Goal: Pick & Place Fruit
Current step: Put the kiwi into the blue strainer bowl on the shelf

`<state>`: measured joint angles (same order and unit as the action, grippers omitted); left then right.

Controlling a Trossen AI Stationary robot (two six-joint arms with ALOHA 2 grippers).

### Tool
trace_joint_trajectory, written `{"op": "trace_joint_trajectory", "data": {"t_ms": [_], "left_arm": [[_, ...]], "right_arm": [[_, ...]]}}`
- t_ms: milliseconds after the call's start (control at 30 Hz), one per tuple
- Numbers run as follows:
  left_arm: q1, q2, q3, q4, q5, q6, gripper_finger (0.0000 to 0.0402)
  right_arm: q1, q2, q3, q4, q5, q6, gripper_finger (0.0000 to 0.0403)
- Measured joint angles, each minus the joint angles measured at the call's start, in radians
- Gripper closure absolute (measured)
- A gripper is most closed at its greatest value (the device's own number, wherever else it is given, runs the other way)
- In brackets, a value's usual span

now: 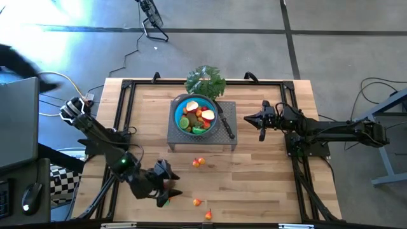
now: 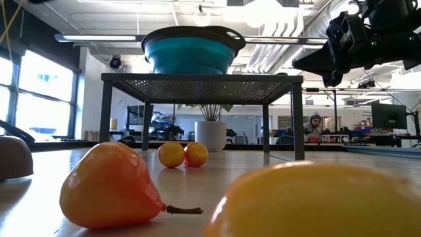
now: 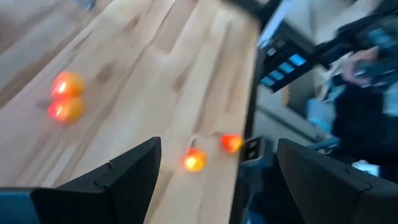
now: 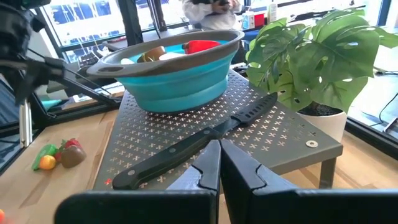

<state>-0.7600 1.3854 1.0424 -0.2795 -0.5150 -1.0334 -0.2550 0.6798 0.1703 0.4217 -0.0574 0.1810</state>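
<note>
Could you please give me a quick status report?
Left hand open, empty, near front edge. Right hand shut beside grey mesh stand. Small orange-yellow toy fruits loose on table.

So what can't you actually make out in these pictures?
- Blue bowl, low view: its contents are hidden by its own wall.
- Fruit ahead of the open left gripper, left wrist view: blurred, so its kind is unclear.
- Yellow fruit, low view: cut off by the bottom edge.
- Small pieces by the rack, right wrist view: too small to name.

Stand, knife and plant on a wooden table

A black-handled knife point(image 4: 186, 149) lay on the perforated metal stand point(image 4: 280, 134), beside the leafy plant point(image 4: 317, 56); the table point(image 1: 267, 184) was pale wood.
</note>
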Motion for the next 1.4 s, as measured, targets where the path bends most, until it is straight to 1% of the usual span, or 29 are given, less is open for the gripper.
{"op": "trace_joint_trajectory", "data": {"t_ms": [133,233,333,433,567,733,900,1100,1133,1233,1400], "left_arm": [[0.012,0.020,0.000,-0.126,0.048,-0.093,0.0089],[0.029,0.024,0.000,-0.220,0.105,-0.153,0.0089],[0.056,0.024,0.000,-0.248,0.190,-0.184,0.0089],[0.078,0.024,0.000,-0.212,0.243,-0.206,0.0089],[0.088,0.024,0.000,-0.161,0.248,-0.206,0.0089],[0.086,0.021,0.000,-0.162,0.248,-0.206,0.0089],[0.086,0.021,0.000,-0.157,0.249,-0.255,0.0089],[0.086,0.020,0.000,-0.157,0.249,-0.255,0.0089],[0.086,0.020,0.000,-0.157,0.241,-0.254,0.0089],[0.086,0.020,0.000,-0.167,0.168,-0.257,0.0089],[0.086,0.021,0.000,-0.173,0.151,-0.296,0.0089]], "right_arm": [[0.000,0.000,0.000,-0.001,0.003,0.000,0.0401],[0.000,0.000,0.000,-0.001,0.003,0.004,0.0401],[0.000,0.000,0.000,-0.001,0.003,0.020,0.0401],[0.000,0.000,0.000,-0.001,0.003,0.031,0.0401],[0.000,0.000,0.000,-0.002,0.003,0.032,0.0401],[0.000,0.000,0.000,-0.011,0.003,0.032,0.0401],[0.000,0.000,0.000,-0.029,0.003,0.032,0.0401],[0.000,0.000,0.000,-0.030,0.003,0.026,0.0401],[0.000,0.000,0.000,-0.030,0.003,0.026,0.0401],[0.000,0.000,0.000,-0.030,-0.001,0.026,0.0401],[0.000,0.000,0.000,-0.031,0.000,0.025,0.0401]]}}
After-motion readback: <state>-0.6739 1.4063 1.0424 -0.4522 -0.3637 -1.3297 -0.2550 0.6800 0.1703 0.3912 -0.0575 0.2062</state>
